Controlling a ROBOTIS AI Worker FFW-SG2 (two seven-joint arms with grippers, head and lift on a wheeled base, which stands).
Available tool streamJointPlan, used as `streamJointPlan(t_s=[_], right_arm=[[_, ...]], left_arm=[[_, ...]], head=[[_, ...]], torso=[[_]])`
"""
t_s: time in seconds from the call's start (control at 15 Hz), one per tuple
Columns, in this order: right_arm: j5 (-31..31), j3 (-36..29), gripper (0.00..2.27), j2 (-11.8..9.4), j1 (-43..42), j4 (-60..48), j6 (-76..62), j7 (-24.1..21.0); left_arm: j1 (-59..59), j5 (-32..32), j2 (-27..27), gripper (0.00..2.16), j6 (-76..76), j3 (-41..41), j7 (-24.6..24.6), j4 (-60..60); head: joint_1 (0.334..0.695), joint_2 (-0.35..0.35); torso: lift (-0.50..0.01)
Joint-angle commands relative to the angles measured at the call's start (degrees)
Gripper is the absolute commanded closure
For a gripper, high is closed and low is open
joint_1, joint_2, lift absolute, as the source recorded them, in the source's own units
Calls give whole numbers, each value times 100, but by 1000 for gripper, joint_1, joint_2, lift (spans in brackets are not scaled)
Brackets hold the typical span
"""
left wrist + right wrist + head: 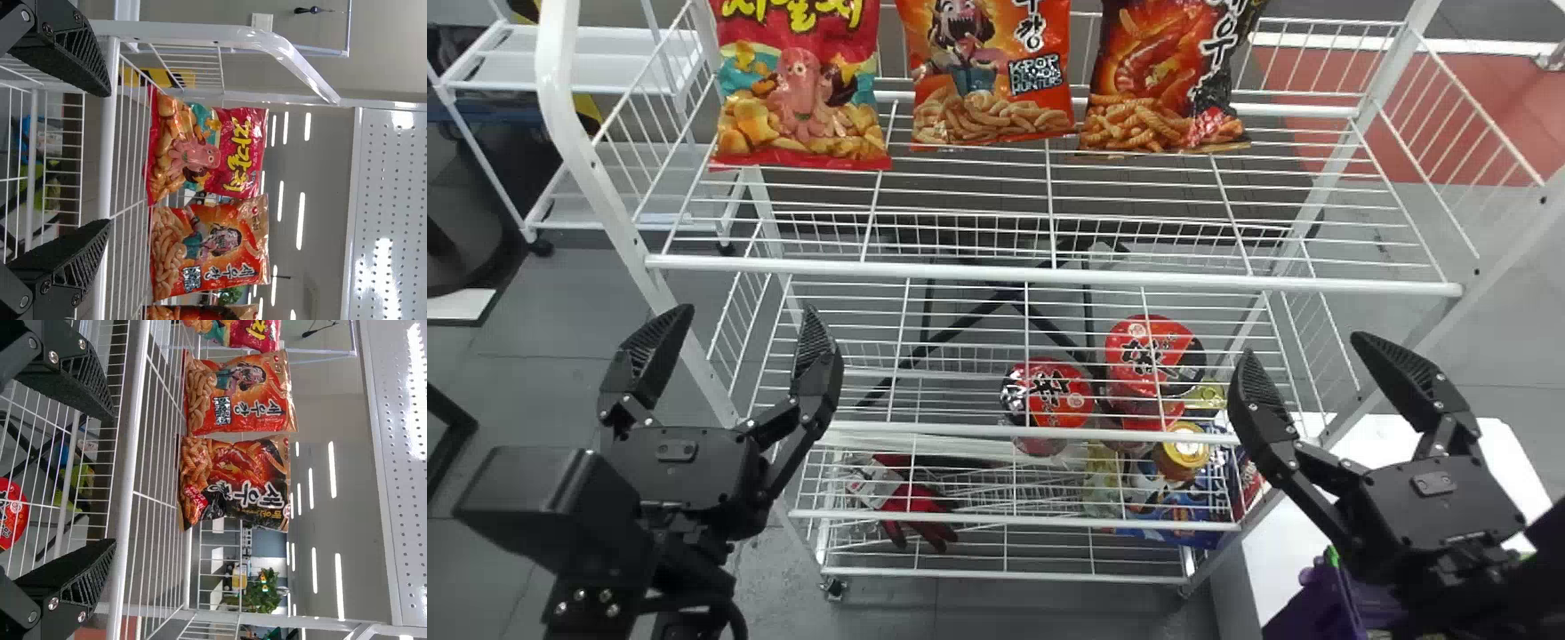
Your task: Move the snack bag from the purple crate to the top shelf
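Observation:
Three snack bags stand upright side by side at the back of the top shelf (960,271): a red one (800,89), an orange one (987,76) and a dark red and black one (1165,80). At the bottom right, the purple crate (1316,609) shows partly, my right arm covering much of it; its contents are hidden. My right gripper (1303,378) is open and empty above the crate, right of the rack. Open and empty too, my left gripper (734,356) hangs before the rack's left side. Spread fingers show at the left gripper (103,157) and right gripper (113,480) in the wrist views.
Lower shelves hold red-lidded cup noodles (1049,396), a yellow-lidded jar (1184,447), blue packs (1183,511) and red gloves (916,511). The rack's white post (596,178) rises near my left gripper. A white table (1378,444) stands at the right under the crate.

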Motion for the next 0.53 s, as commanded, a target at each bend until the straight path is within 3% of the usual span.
streamJointPlan(t_s=[0.0, 0.47], right_arm=[[7, -2, 181, 0, 8, -21, 18, 0], [-2, 7, 164, 0, 8, -74, 123, 0]], left_arm=[[0, -1, 0, 147, 16, 0, 0, -20], [18, 8, 0, 144, 16, 9, -44, -29]], head=[[695, -37], [695, -38]], torso=[[-188], [-216]])
